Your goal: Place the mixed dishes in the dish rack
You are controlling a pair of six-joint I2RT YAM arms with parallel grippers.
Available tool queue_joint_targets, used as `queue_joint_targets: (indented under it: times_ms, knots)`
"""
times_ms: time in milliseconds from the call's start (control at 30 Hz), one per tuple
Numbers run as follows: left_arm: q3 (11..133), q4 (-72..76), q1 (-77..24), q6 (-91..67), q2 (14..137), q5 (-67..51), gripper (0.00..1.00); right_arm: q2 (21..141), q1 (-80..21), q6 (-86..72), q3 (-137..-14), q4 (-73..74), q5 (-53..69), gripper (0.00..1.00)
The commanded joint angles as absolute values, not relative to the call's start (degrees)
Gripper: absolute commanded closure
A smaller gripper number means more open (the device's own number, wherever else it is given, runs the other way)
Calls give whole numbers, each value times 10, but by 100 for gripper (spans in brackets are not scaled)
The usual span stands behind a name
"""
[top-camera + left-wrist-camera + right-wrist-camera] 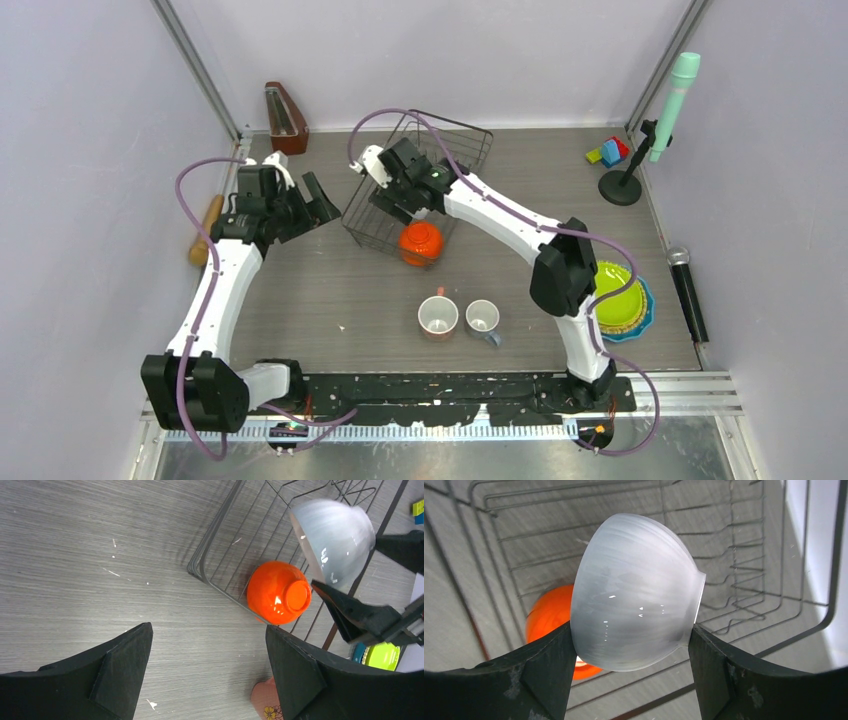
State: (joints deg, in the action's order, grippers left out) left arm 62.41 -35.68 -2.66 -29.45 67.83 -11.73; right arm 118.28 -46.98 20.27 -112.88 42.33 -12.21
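Observation:
My right gripper [385,180] is shut on the white bowl [636,592], held by its sides above the black wire dish rack [470,140]; the rack's tines [749,580] show behind the bowl. The orange bowl [421,242] lies foot-up at the rack's near corner; I cannot tell whether it is inside. My left gripper [209,630] is open and empty over the table left of the rack [220,525]. The pink mug [438,316] and grey mug [483,318] stand upright at the front middle. The stacked lime-green, yellow and blue plates [620,298] sit at the right.
A metronome [285,118] stands at the back left and a wooden rolling pin [206,230] lies at the left edge. Toy blocks [608,152] and a mint microphone on a stand [672,100] are at the back right. A black microphone [688,292] lies right of the plates.

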Motion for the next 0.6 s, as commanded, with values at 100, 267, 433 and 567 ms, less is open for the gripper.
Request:
queue_joint_targets:
  times_ms: [100, 267, 433, 567]
  knots:
    - [612, -356, -9, -280, 665, -139, 14, 1237, -474, 308, -1191, 340, -217, 100]
    - [606, -353, -7, -280, 661, -140, 14, 1270, -476, 320, -1189, 281, -251, 100]
    - [603, -351, -7, -279, 658, -135, 14, 1299, -489, 330, -1192, 236, -289, 100]
    - [601, -350, -7, -277, 659, -138, 14, 1322, -504, 327, -1196, 212, -310, 100]
